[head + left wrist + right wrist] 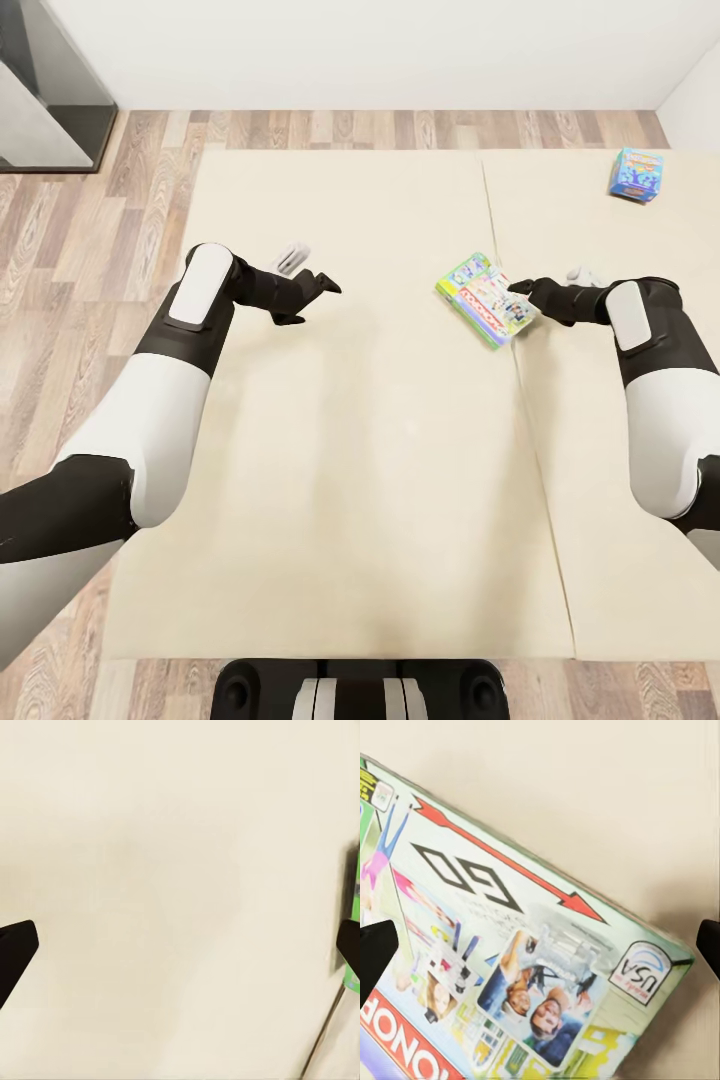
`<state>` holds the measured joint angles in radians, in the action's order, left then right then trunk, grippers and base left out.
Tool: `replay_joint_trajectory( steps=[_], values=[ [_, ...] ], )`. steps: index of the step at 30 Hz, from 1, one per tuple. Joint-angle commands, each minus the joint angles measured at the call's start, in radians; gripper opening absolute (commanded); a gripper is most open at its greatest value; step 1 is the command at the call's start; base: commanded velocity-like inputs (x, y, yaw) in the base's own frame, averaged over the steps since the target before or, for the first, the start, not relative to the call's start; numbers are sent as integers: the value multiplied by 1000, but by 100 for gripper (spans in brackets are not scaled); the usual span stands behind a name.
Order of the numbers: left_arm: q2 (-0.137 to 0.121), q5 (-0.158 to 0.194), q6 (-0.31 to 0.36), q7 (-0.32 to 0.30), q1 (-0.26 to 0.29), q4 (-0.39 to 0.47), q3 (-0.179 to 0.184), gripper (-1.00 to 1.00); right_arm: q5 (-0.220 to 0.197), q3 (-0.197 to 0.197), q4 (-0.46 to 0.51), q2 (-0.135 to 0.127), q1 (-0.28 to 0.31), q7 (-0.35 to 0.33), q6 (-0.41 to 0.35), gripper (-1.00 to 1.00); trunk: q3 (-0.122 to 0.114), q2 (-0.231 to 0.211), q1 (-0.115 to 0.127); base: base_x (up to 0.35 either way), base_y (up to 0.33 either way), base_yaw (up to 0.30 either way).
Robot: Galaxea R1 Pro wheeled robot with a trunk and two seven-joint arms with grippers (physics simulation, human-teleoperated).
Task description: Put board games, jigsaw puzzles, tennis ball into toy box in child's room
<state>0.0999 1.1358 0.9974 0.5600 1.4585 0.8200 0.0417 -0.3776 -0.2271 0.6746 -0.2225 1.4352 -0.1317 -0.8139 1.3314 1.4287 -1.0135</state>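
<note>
Two board games lie on the beige bed (350,450). The green-edged Monopoly box (482,297) rests tilted near the seam between the two mattress sections, and its printed lid (510,945) is close under the right wrist camera. The smaller light-blue game (637,174) lies at the bed's far right corner. My right gripper (528,300) is open at the Monopoly box's right end, its fingertips (375,952) spread wide over the lid. My left gripper (315,300) is open over bare mattress, left of the box. The left wrist view catches the box's green edge (352,907).
Wood-plank floor (120,200) runs along the bed's left side and far end, below a white wall. A dark grey piece of furniture (50,90) stands at the far left corner. The mattress seam (530,440) runs front to back under the right arm.
</note>
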Motion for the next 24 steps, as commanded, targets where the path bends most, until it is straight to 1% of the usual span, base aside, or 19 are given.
replay_joint_trajectory(
  steps=[1,9,24],
  values=[
    [0,10,0,10,0,1,1,100,8,-4,1,0,1,-8,-5,100,0,0,0,0,185,0],
    [0,9,0,11,0,1,1,100,8,-4,0,-1,1,-8,-5,100,0,0,0,0,97,0],
    [0,9,0,13,-2,1,1,100,7,-5,1,-6,1,-8,-5,100,0,0,0,0,19,0]
  ],
)
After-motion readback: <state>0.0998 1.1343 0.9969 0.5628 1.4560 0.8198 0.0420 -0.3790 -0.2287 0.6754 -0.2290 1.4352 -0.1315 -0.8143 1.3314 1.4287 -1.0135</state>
